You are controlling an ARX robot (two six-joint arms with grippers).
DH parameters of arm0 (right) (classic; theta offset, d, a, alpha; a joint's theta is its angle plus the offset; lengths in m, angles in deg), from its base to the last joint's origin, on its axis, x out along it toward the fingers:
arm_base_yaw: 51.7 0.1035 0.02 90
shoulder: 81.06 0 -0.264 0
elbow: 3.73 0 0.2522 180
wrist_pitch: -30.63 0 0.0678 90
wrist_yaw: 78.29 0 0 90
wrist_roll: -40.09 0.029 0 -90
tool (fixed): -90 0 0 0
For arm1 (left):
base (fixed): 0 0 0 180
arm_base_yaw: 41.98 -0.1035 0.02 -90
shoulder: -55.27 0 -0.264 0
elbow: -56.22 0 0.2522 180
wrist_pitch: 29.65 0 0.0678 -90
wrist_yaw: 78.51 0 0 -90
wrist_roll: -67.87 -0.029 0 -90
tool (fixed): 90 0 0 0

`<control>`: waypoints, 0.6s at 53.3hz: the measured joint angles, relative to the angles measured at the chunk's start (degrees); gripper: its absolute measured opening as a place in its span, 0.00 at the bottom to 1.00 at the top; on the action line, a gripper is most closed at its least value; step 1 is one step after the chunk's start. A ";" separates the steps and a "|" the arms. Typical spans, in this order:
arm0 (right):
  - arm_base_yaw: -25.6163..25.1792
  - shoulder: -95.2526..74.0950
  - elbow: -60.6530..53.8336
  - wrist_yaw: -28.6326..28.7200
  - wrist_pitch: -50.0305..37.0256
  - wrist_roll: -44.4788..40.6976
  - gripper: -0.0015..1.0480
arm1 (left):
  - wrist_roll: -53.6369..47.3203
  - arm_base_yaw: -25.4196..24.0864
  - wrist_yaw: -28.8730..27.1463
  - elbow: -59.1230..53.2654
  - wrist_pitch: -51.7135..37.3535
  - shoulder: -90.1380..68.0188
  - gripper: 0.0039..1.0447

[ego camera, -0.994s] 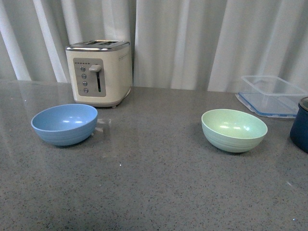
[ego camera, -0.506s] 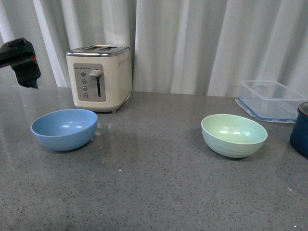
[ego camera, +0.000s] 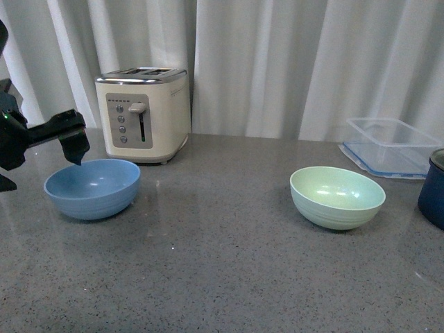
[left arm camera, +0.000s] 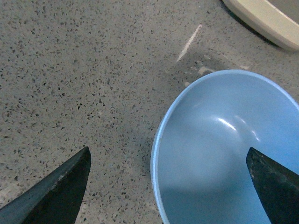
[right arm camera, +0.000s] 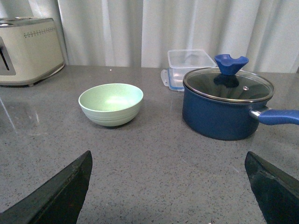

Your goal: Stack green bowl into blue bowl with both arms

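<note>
While hanging at the left edge of the front view, straddles the rim of the blue bowl (ego camera: 92, 187): left gripper (left arm camera: 168, 154), fingers (left arm camera: 56, 191) spread wide, one over the bowl's hollow, the other over bare counter (ego camera: 222, 277); cannot tell whether touching the rim. Left of centre in the front view, the blue bowl: upright and empty; light sky-blue, matte, round, faint ridges around the lower outside, a soft glint inside. Right of centre and well apart from it, the green bowl (ego camera: 338, 198): upright and empty; pale mint, matte, same shape and size, same faint ridges low on the outside. Outside the front view, the right gripper (right arm camera: 168, 156): seen only from its own wrist camera, fingers spread wide, holding nothing, well short of the green bowl. Upper left, behind the blue bowl: cream toaster (ego camera: 142, 111); far right: clear plastic container (ego camera: 392, 142); cut by the right edge: dark navy pot (ego camera: 433, 191), glass-lidded in the right wrist view.
</note>
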 joint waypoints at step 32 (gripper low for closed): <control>0.00 0.00 0.00 0.00 0.00 0.00 0.90 | 0.72 0.72 0.39 1.60 0.48 -4.55 0.29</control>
